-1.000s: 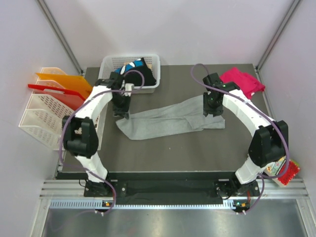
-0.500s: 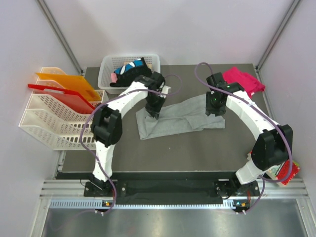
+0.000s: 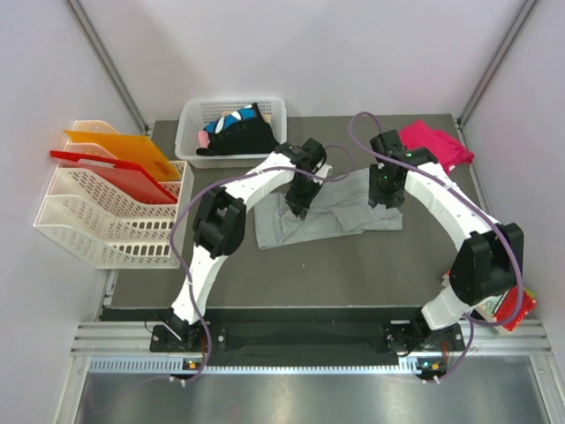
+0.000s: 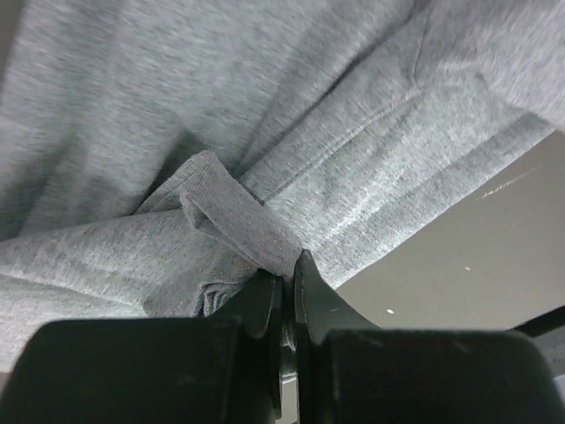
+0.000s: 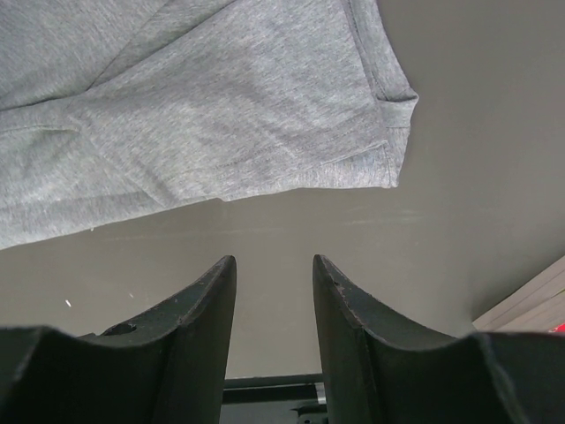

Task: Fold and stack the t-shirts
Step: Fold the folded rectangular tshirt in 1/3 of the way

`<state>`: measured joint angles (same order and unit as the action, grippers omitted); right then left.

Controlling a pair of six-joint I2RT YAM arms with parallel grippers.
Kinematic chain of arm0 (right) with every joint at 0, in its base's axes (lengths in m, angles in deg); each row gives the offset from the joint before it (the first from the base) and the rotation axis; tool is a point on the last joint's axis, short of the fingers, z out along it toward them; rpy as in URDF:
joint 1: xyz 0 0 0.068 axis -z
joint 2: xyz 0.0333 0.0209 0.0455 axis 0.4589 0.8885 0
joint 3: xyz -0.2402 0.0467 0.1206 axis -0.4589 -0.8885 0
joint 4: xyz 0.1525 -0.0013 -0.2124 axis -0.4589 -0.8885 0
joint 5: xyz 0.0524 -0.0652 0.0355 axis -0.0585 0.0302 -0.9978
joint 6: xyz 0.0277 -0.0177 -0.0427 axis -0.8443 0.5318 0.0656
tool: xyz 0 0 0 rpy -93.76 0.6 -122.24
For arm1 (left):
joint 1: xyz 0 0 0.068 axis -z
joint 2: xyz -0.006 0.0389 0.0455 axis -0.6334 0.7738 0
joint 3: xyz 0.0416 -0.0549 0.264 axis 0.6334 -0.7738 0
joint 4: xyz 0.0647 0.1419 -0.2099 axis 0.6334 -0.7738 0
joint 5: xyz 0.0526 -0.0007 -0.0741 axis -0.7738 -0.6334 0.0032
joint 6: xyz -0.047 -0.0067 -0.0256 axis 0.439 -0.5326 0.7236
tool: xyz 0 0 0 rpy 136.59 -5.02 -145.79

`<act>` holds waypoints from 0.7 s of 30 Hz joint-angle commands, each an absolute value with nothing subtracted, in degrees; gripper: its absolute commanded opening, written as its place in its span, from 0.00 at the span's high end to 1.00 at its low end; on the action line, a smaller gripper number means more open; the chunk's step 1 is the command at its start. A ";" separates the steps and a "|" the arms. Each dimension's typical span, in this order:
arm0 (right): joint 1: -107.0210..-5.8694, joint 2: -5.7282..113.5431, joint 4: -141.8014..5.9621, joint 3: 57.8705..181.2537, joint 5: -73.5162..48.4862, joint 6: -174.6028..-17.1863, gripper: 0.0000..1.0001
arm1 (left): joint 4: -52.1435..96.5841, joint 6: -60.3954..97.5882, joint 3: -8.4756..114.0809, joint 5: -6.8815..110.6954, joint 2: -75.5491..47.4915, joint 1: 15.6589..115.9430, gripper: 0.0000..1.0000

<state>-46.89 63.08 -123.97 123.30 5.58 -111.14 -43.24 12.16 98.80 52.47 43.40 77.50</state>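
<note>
From above, the grey t-shirt lies rumpled across the middle of the surface, between the two arms. The left tool reaches far over to the shirt's left part. Judging by that reach, it is folding one side over the other. The right tool sits at the shirt's right end, probably to steady that end or to wait its turn. The pink t-shirt rests in the far right corner, apart from the grey one, a likely spot for the stack. The black t-shirts are heaped in the basket at the far edge, not yet dealt with.

The left wrist view shows its tool squeezed almost fully together on a narrow ridge of grey cloth. The ridge rises from the shirt to the fingertips, so only a small pinch is held while the rest drapes below in loose layers. A hemmed edge runs past on the right, with bare surface beyond it.

In the right wrist view, that tool stands partly spread with nothing between its fingers and only bare surface beneath. The shirt's hemmed corner lies just beyond the tips, apparently untouched. The tool looks placed to take that corner or press it down.
</note>
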 commanded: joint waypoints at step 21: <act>-46.39 59.05 -123.31 120.66 5.06 -112.46 0.59 | -38.77 13.61 101.04 53.49 39.85 82.19 0.32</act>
